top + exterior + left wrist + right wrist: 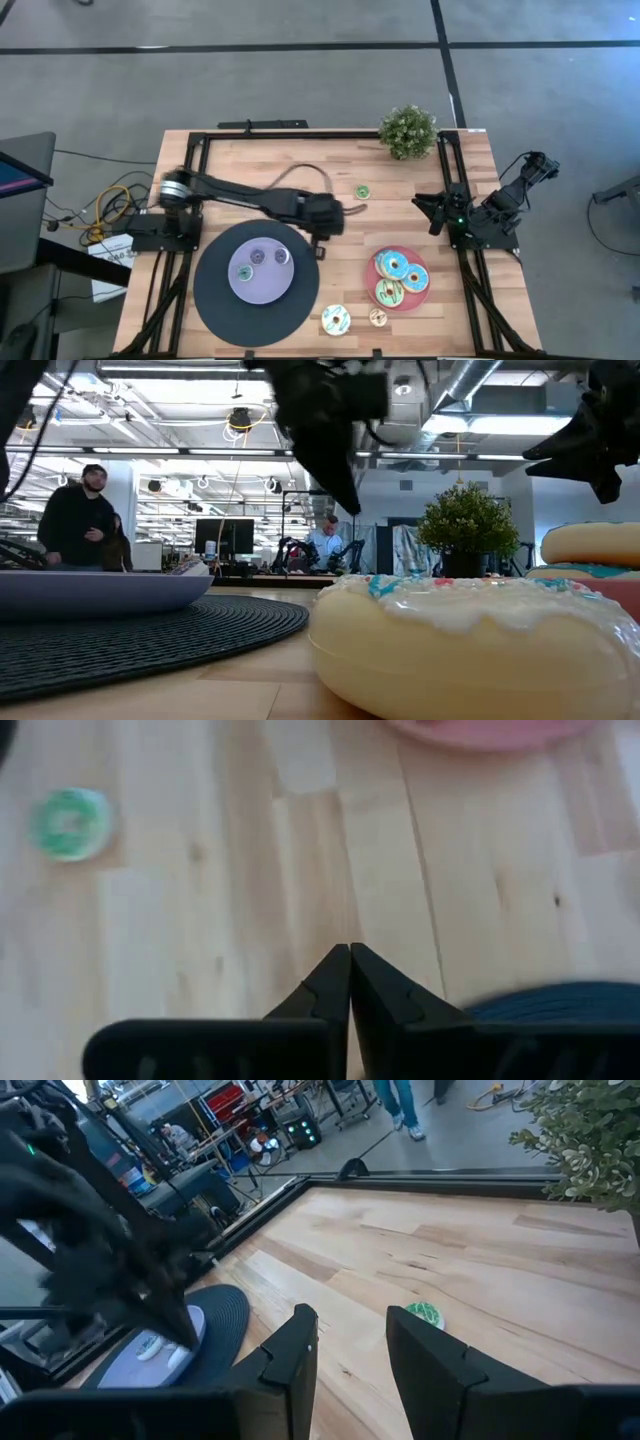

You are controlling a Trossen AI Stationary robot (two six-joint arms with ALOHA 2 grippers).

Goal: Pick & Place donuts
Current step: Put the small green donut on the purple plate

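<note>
My left gripper (348, 212) is shut and empty above the bare wood at the table's middle; its closed fingertips show in the left wrist view (350, 960). A small green donut (362, 190) lies on the wood just beyond it and also shows in the left wrist view (70, 823). A pink plate (425, 297) holds four iced donuts (392, 265). A white iced donut (335, 319) and a small orange one (378, 317) lie near the front edge. Three small donuts (257, 257) lie on the lavender plate (262, 285). My right gripper (432, 208) waits open at the table's right side.
The lavender plate sits on a big black disc (215, 300) at the front left. A potted plant (408, 130) stands at the far right. A black frame (300, 134) runs along the table's edges. People stand in the room behind the table (75, 510).
</note>
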